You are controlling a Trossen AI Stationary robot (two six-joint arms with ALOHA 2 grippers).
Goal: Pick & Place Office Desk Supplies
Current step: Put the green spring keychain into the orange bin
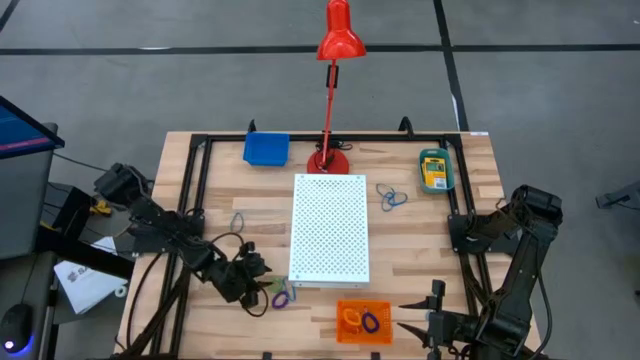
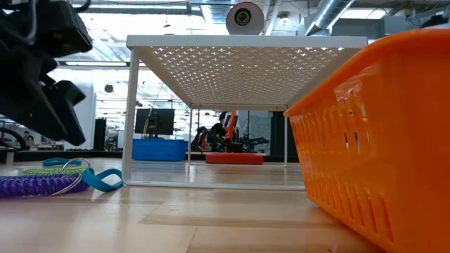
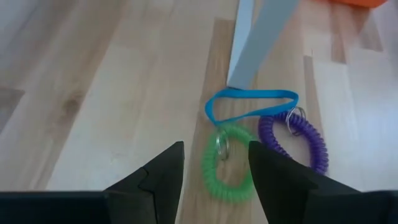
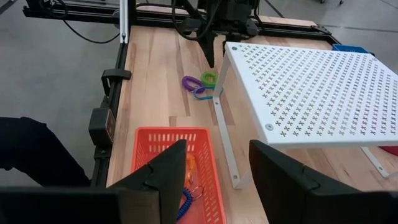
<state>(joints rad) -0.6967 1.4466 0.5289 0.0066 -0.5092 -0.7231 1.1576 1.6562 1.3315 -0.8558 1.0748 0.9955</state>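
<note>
A: Just ahead of the left gripper, between its parted fingers, lies the green coil loop. Move forward and down, straddling one side of the coil.

B: Jaws?

A: Partly open, holding nothing. Beyond: the purple coil, the blue band. The right gripper waits open to the right of the orange tray.

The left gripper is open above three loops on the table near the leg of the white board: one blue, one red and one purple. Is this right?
Not quite. No loop there is red: the left wrist view shows a green loop beside the blue loop and the purple loop. The rest holds: the left gripper is open above them, near the leg of the white board.
</note>
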